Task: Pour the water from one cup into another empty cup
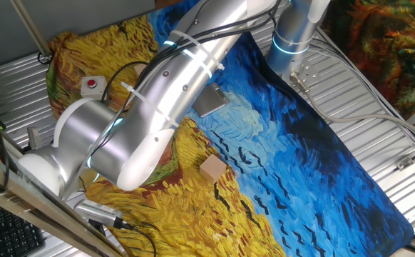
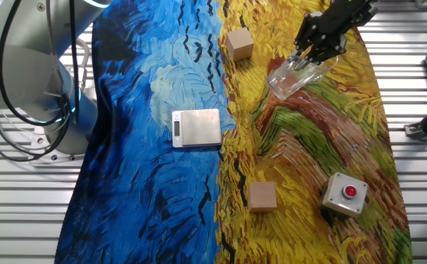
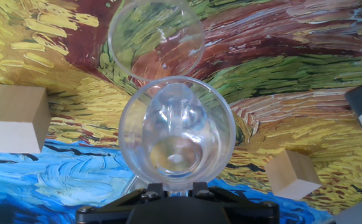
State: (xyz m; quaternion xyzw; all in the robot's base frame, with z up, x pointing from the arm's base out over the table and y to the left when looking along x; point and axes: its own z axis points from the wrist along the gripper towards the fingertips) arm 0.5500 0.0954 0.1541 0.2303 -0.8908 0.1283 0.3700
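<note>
Gripper [image 2: 310,53] clenched on tumbler [image 3: 176,134], tipped w/ rim facing fwd. Smaller cup [image 3: 157,38] sat just ahead. Risk: 2 rims looked offset, so water might've splashed onto cloth [image 3: 305,93].

Clear tumbler [image 3: 176,134], black claw [image 2: 318,45], blue-and-yellow painted cloth [image 2: 147,88], red button [image 2: 350,192].

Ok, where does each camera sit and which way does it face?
One fixed view: high above the cloth, looking down, yellow at left, blue at right; silver arm links fill it.
The other fixed view: high, looking down on the cloth; base at left, gripper top right, shut on the tilted tumbler.
Hand view: looks along the tumbler to the smaller cup; gripper body at bottom edge.
Shared: both fixed views show the scale and red button box.
</note>
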